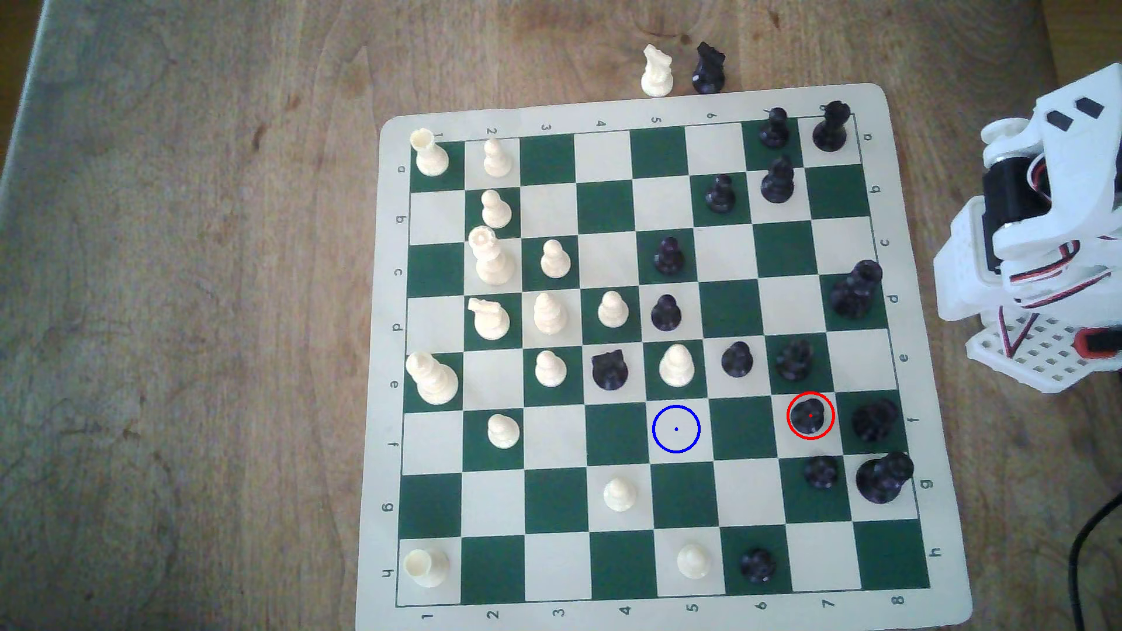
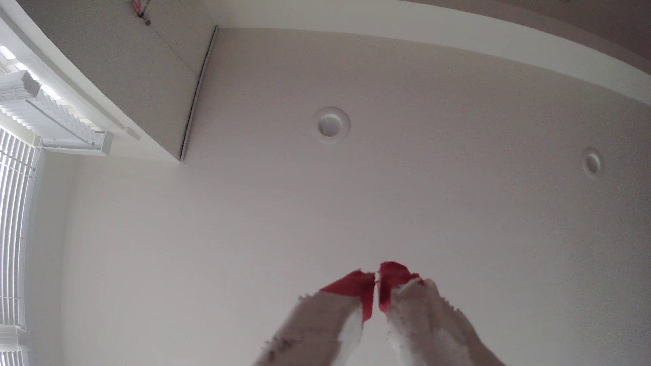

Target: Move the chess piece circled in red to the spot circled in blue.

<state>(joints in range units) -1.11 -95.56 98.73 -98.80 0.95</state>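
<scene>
The chess piece [image 1: 810,415], a small black pawn ringed in red, stands on a cream square near the exterior view's right edge of the green-and-cream mat [image 1: 674,352]. The spot [image 1: 676,429], a cream square with a blue ring and dot, lies two squares to its left in the same row and is bare. The white arm [image 1: 1044,242] is folded up off the mat's right side, away from the pieces. In the wrist view my gripper [image 2: 377,278] points up at the ceiling, its red-taped fingertips [image 2: 355,286] pressed together with nothing between them.
Black pieces [image 1: 874,420] crowd the pawn: one right of it, a pawn [image 1: 821,472] below, another [image 1: 794,359] above. A white bishop [image 1: 676,365] stands just above the spot. Two knights [image 1: 657,71] sit off the mat. A black cable [image 1: 1093,546] runs at the right edge.
</scene>
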